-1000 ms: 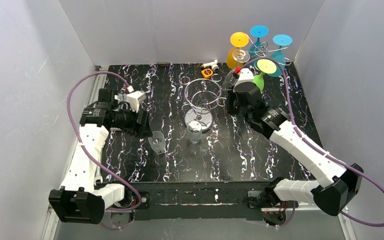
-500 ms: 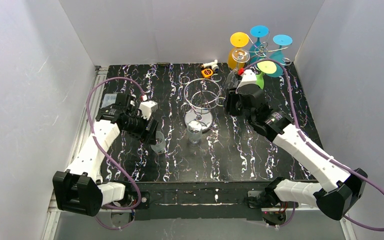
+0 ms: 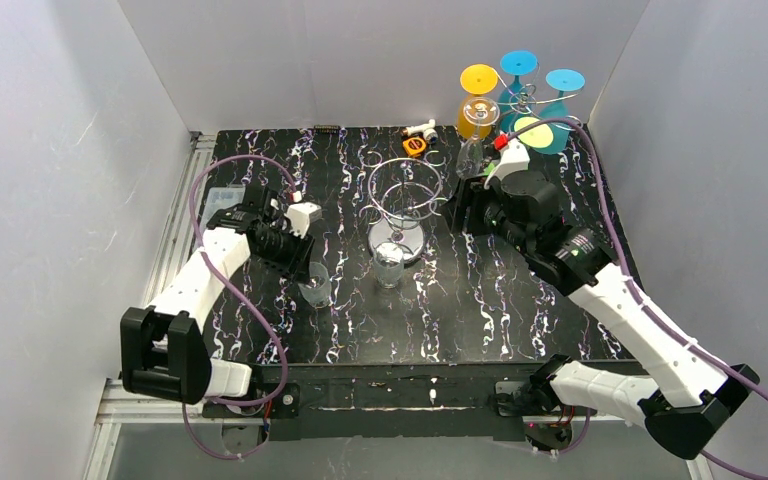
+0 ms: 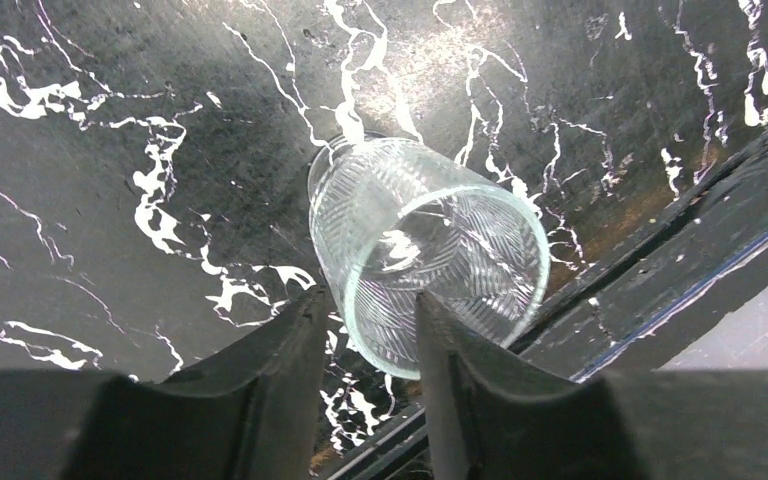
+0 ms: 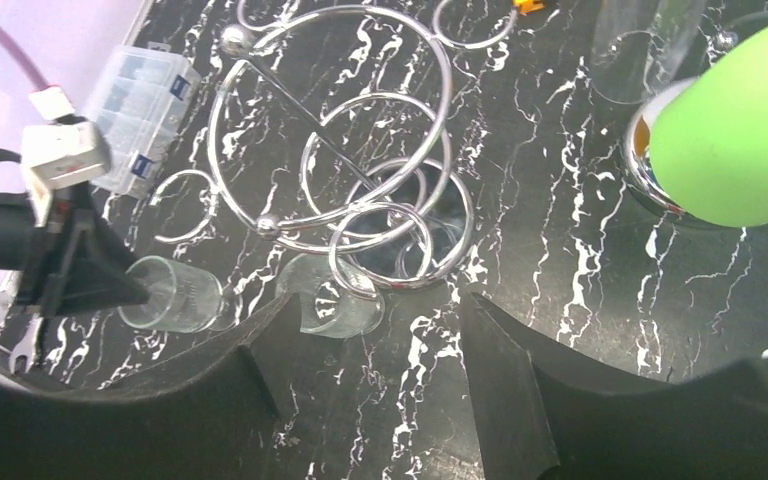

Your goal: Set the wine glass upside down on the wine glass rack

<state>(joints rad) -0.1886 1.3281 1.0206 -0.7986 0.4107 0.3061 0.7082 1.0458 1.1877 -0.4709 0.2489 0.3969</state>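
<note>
A clear ribbed glass (image 3: 315, 290) (image 4: 430, 245) stands left of centre on the black table. My left gripper (image 3: 308, 272) (image 4: 365, 305) straddles its near rim, one finger outside and one inside. The jaws are still apart and not pinching the wall. A chrome wire rack (image 3: 405, 195) (image 5: 340, 150) stands mid-table. A second rack (image 3: 525, 100) at the back right holds several coloured wine glasses upside down. Among them is the green wine glass (image 3: 532, 132) (image 5: 740, 130). My right gripper (image 3: 463, 205) (image 5: 380, 300) hangs open and empty beside that rack.
Another clear glass (image 3: 390, 265) (image 5: 345, 305) stands in front of the chrome rack's base. A clear plastic box (image 3: 222, 197) (image 5: 145, 110) lies at the left edge. A small orange item (image 3: 415, 145) sits at the back. White walls enclose the table.
My left arm came down over the clear glass and its jaws narrowed around the rim. My right gripper opened and moved back from the green glass.
</note>
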